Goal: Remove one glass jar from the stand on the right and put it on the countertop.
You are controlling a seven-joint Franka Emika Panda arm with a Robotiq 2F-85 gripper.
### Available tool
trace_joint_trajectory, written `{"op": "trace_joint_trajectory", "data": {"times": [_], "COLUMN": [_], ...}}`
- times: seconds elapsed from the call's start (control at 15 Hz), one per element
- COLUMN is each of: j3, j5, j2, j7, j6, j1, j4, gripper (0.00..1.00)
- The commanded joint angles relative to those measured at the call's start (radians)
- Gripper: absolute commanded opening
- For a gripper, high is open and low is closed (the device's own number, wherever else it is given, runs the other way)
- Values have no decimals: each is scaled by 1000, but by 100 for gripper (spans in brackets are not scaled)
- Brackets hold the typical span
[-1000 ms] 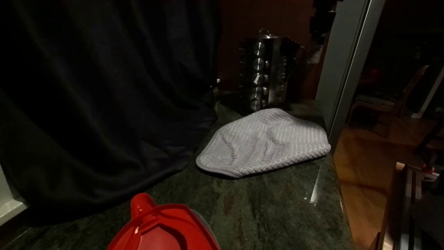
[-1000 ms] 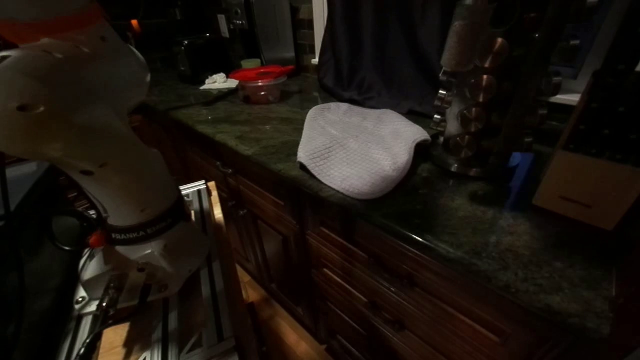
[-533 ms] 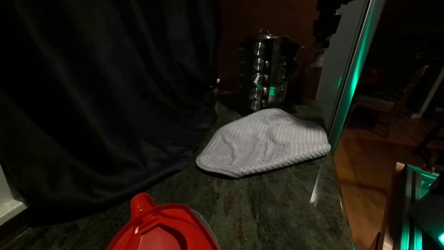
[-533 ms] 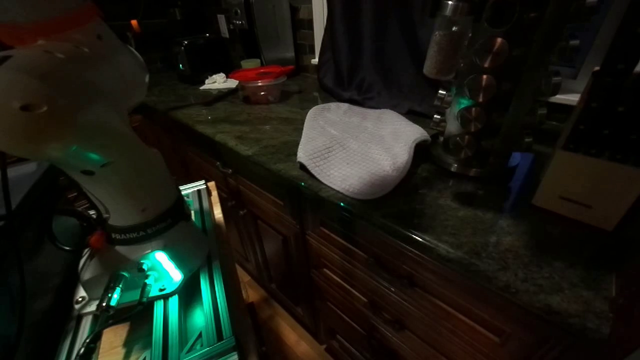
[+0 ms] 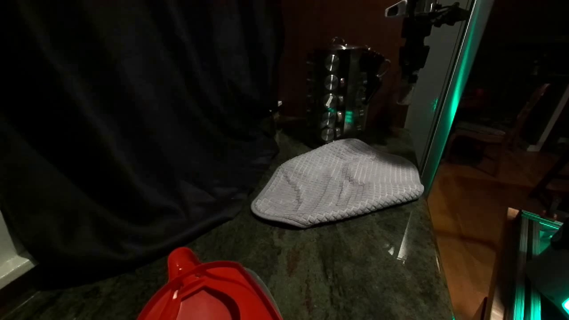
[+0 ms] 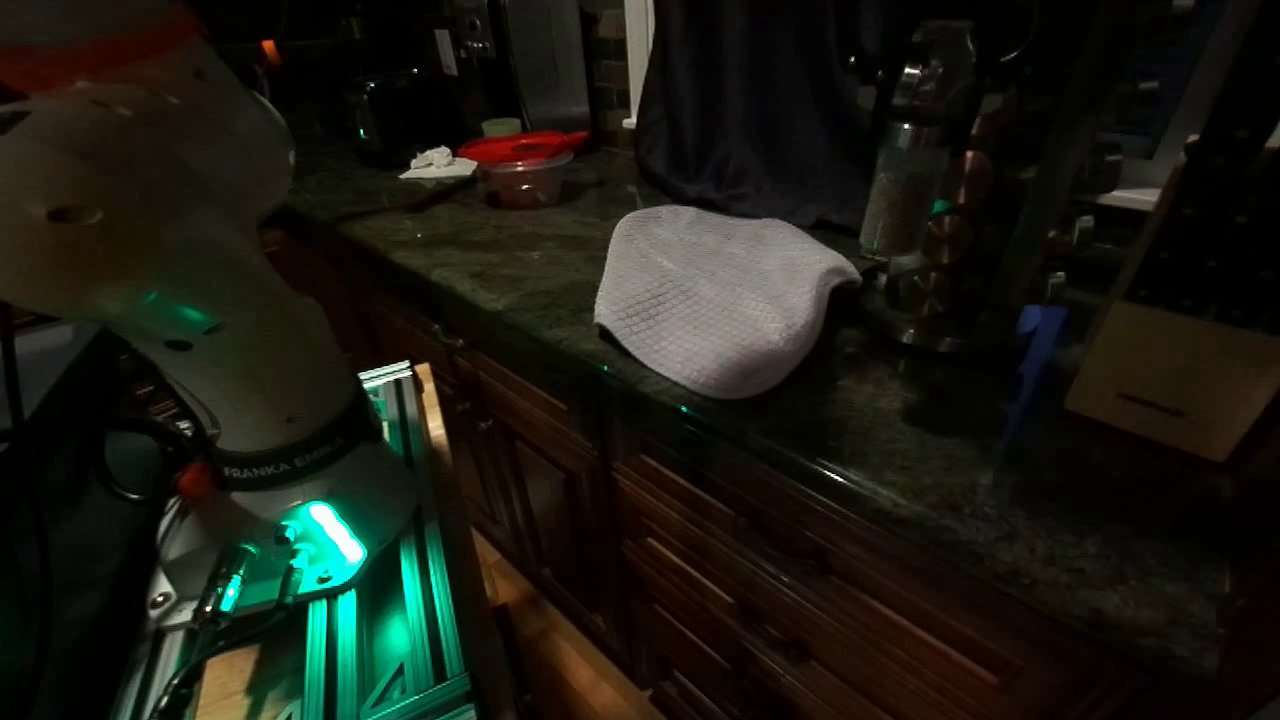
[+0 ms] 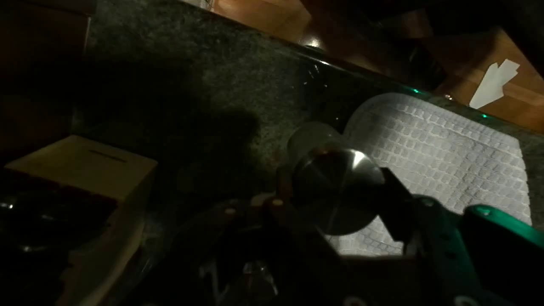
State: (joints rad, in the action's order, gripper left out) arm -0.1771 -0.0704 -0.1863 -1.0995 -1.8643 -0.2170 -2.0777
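While we are holding one glass jar (image 6: 900,205) in the air, roughly upright, the fingers (image 7: 393,204) are gripping it from both sides at its shiny metal lid (image 7: 335,178). We are counting the removal as done: in an exterior view the jar is hanging apart from the tiered stand (image 5: 353,86), where other jars (image 5: 331,82) are showing their round lids in a column. The placing is remaining, as we are judging it: lowering the jar onto the tabletop (image 6: 920,435), loosening the fingers and backing away. Some height is still remaining below the jar; no contact with the dark, speckled stone is showing. In the wrist view its base is appearing just beside the grey-white cloth (image 7: 442,157), so we are favouring a descent away from that edge. Farther out, a wooden block (image 6: 1160,385) is standing near the stand, and a red-lidded container (image 6: 525,170) is sitting beyond the cloth.
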Motion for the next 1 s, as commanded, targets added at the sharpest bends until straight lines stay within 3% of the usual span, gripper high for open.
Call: {"op": "trace_joint_trajectory", "data": {"times": [0.0, 0.67, 0.93], "j3": [-36, -63, -59], "j5": [-8, -4, 5], "j2": [-9, 64, 118], "j7": [38, 98, 127], "j6": [-97, -389, -439], "j1": [9, 7, 7], "j4": [-91, -234, -243], "gripper": [25, 25, 25]}}
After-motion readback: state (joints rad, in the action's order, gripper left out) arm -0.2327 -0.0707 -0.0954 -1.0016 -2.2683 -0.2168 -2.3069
